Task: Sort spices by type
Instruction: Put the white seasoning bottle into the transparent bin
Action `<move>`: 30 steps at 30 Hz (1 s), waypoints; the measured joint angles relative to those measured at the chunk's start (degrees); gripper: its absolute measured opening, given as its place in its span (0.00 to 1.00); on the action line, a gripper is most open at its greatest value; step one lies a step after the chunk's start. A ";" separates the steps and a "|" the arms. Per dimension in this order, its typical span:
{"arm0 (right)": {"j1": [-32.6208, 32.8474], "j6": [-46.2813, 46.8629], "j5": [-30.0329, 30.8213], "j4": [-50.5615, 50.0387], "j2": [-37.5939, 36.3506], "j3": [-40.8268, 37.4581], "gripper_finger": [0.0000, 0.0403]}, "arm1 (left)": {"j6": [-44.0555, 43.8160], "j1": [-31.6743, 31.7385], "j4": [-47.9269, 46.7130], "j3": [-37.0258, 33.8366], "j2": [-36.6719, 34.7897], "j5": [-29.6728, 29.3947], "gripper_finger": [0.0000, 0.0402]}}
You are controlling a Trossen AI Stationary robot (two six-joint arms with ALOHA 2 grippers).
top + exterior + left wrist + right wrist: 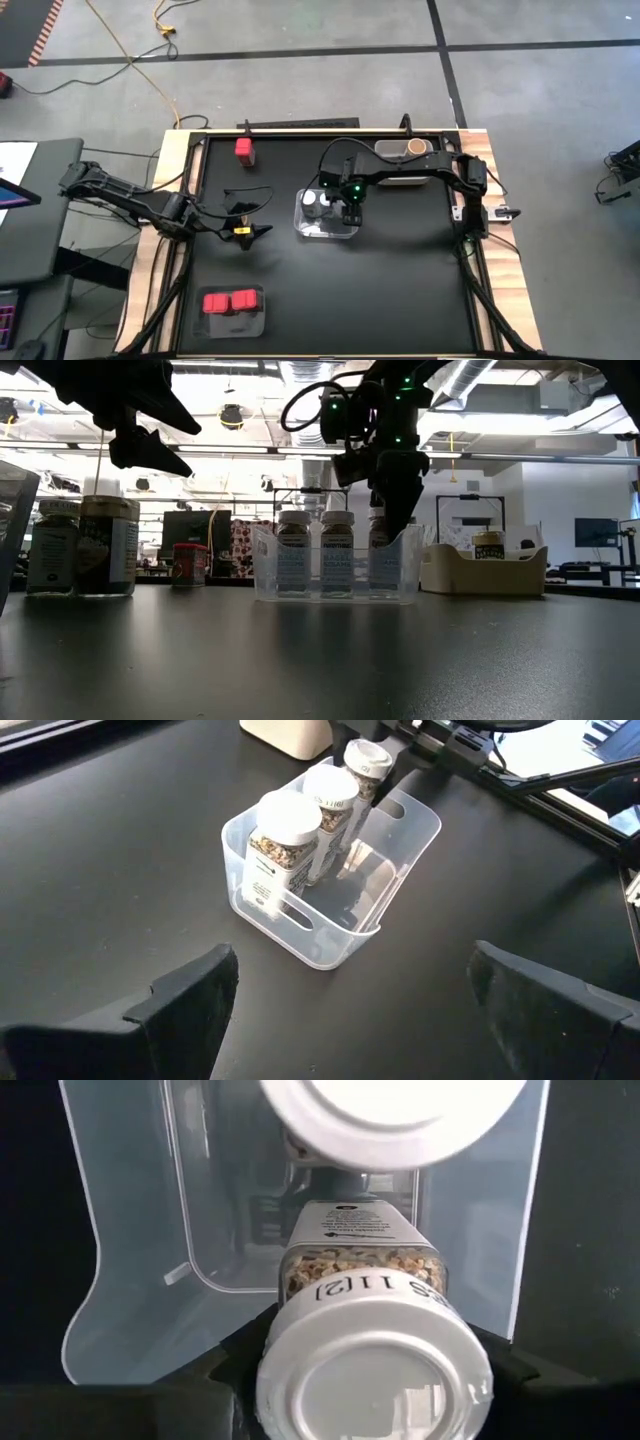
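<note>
inside the clear tray (405,825), right end effector (375,1380) clamped on third jar (365,1295) below its lid; light, rigid, slick. left end effector (350,1010) wide open, empty.

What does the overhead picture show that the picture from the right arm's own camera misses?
Only the overhead view shows the left gripper open and waiting, a red box standing alone, two red boxes in a tray, and a tan jar in the far tray. Only the right wrist view shows the white-lidded jar close up between the fingers. Both show the clear tray holding white-lidded jars, with the right gripper at it.
</note>
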 joint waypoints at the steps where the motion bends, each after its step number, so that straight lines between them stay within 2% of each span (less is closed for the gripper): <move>1: -0.01 -0.01 0.00 -0.04 0.00 0.00 0.62 | 0.01 0.00 0.00 0.00 0.01 0.00 0.94; 7: -0.01 -0.01 0.00 0.00 -0.09 0.04 0.65 | -0.83 0.00 0.01 0.00 0.00 0.02 0.94; 30: -0.55 0.10 0.00 0.57 -0.48 0.05 0.65 | -1.04 0.00 0.02 0.00 0.00 0.02 0.94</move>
